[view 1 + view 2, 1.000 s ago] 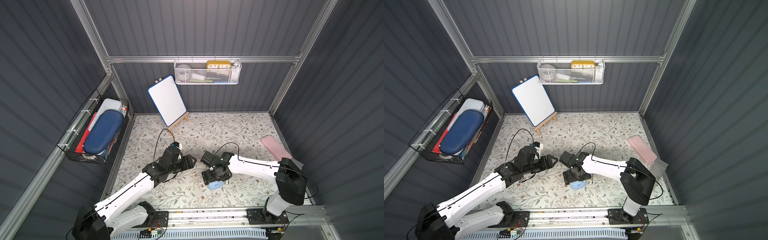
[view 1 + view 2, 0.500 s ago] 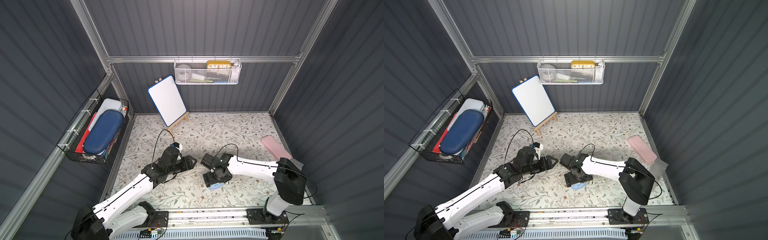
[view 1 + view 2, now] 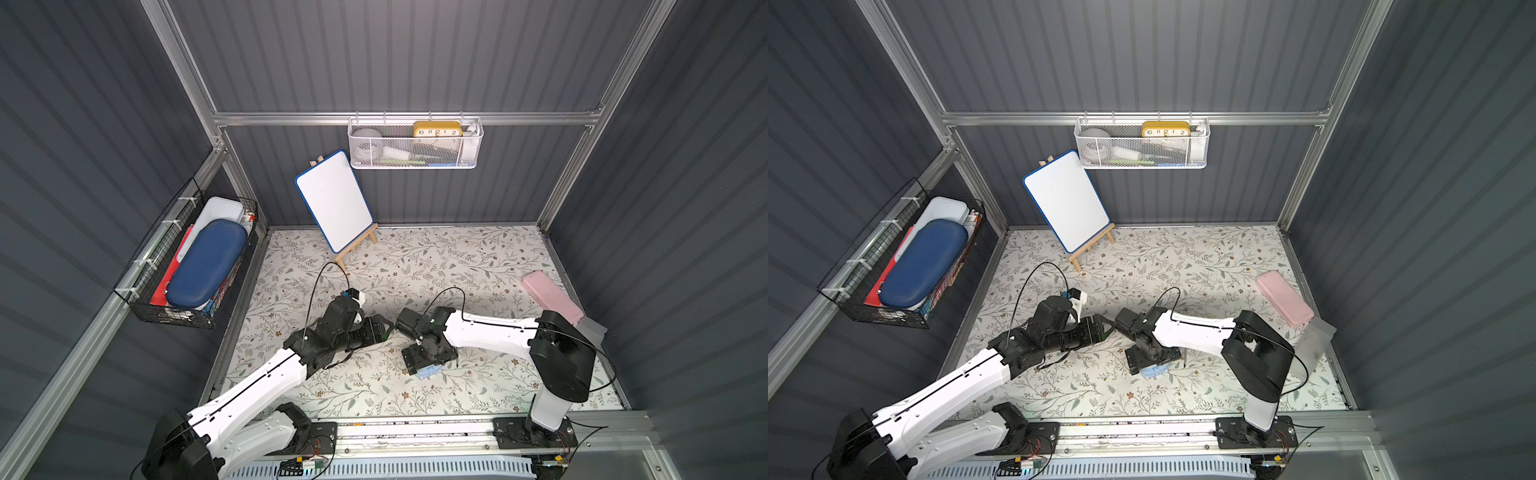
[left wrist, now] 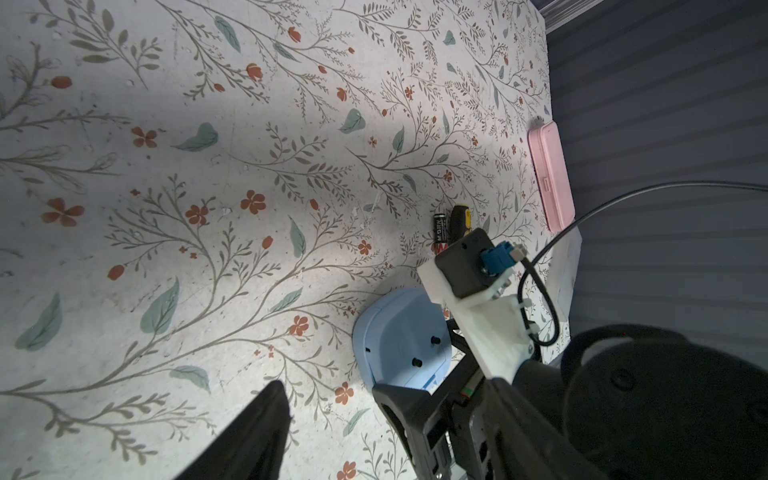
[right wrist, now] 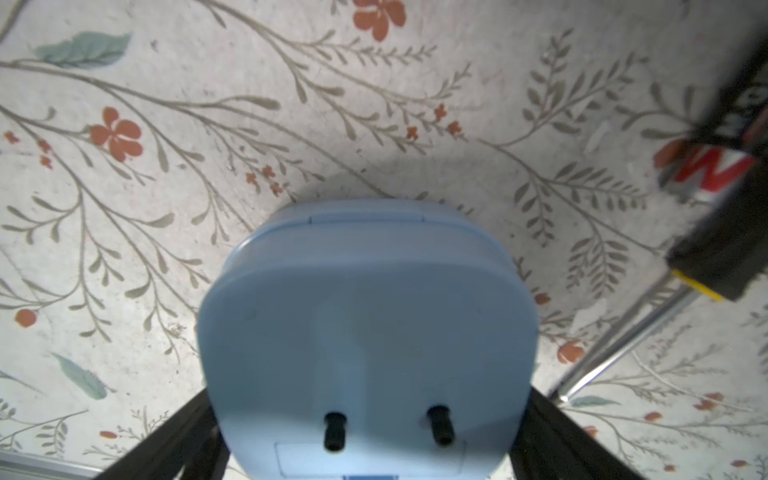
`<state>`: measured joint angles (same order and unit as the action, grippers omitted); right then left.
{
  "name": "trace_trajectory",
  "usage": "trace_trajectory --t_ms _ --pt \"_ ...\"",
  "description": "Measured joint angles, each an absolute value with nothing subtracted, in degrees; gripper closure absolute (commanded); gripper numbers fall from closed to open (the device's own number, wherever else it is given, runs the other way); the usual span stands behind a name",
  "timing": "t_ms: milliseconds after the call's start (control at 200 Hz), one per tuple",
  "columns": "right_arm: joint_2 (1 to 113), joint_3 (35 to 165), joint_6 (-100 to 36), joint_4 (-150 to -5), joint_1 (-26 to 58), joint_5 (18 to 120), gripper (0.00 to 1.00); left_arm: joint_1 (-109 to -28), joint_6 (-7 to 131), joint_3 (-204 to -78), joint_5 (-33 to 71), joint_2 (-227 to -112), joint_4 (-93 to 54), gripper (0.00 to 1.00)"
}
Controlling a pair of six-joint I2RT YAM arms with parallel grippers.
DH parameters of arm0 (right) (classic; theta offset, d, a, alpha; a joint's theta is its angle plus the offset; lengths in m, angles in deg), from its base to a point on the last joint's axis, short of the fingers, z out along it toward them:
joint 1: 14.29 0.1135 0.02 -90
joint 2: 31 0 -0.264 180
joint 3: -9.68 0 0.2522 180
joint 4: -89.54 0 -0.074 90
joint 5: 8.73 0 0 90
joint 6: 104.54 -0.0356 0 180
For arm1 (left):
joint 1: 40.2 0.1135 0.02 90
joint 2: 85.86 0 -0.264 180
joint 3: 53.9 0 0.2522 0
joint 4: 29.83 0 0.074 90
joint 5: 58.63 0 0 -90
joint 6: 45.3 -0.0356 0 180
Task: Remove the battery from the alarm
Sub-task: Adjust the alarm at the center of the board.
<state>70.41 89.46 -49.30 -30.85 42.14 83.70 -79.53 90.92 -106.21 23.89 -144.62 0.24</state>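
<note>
The pale-blue alarm lies face down on the floral mat with two black knobs on its back turned up; it also shows in both top views. My right gripper stands open straddling it, one finger along each side. The battery, black with a metallic end, lies on the mat apart from the alarm, beside a black-and-yellow screwdriver. My left gripper hovers open and empty to the left of the right wrist; both of its fingers show in its wrist view.
A pink case and a translucent sheet lie at the mat's right edge. A whiteboard on an easel stands at the back. A white basket with a yellow clock hangs on the back wall, a black basket on the left wall.
My right gripper has sunk lower over the alarm and now covers more of it. The left arm has barely shifted.
</note>
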Motion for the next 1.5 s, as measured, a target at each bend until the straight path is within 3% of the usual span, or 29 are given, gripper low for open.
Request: trace_trajectory --t_ms 235,360,981,1296,1501 --pt "69.2 87.7 -48.8 -33.3 42.1 84.4 0.21 -79.5 90.9 -105.1 23.9 -144.5 0.2 0.22" --pt "66.2 84.2 -48.2 -36.7 42.2 85.2 0.24 -79.5 90.7 -104.4 23.9 -144.5 0.2 0.22" --pt "48.9 72.3 -39.4 -45.5 43.5 84.9 0.24 -79.2 77.6 -106.9 8.9 -160.6 -7.3 0.18" --pt "43.8 72.1 -37.8 -47.4 44.3 83.6 0.24 -78.8 73.1 -108.9 -2.1 -165.2 -12.8 0.12" --pt "43.3 72.1 -37.6 -48.2 44.4 83.8 0.25 -78.8 70.2 -109.4 -7.2 -168.5 -12.8 0.14"
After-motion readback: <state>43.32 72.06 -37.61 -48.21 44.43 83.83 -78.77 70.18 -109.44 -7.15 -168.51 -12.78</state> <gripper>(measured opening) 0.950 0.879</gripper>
